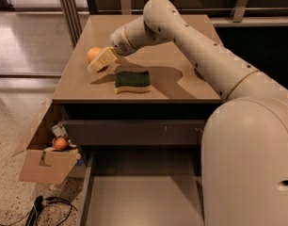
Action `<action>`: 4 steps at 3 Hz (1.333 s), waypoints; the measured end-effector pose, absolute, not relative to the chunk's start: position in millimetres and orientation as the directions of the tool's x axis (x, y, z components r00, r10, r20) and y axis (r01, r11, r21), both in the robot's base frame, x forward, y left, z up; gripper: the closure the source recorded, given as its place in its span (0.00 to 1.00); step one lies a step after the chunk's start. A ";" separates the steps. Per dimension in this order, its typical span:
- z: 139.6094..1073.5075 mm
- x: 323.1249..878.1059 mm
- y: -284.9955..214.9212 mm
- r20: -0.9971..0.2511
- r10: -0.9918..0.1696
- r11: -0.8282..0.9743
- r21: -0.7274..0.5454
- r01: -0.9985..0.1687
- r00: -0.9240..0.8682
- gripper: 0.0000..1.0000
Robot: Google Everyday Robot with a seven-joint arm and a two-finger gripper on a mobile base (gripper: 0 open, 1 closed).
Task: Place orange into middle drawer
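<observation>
Camera view: tool (97,64) seemingly touches the orange (92,53) on the desk (181,84), grip state unclear; middle drawer (144,202) stands open below.

Smooth cream arm (200,51), rounded joints, pale pincer (99,63) at tip

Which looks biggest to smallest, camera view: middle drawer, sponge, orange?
1. middle drawer
2. sponge
3. orange, partly covered by the gripper on its right
Drawer is nearest the camera, but order is clear.
</observation>
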State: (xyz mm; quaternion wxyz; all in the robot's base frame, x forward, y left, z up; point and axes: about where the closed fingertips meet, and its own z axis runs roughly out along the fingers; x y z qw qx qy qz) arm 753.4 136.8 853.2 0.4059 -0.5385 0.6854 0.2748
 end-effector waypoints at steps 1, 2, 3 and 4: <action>845.1 752.3 139.5 -0.852 -0.514 0.273 -0.047 -0.961 -0.105 0.00; 845.1 752.3 139.5 -0.852 -0.514 0.273 -0.047 -0.961 -0.105 0.00; 845.1 752.3 139.6 -0.852 -0.514 0.273 -0.047 -0.961 -0.105 0.26; 845.1 752.3 139.6 -0.852 -0.514 0.273 -0.047 -0.961 -0.105 0.50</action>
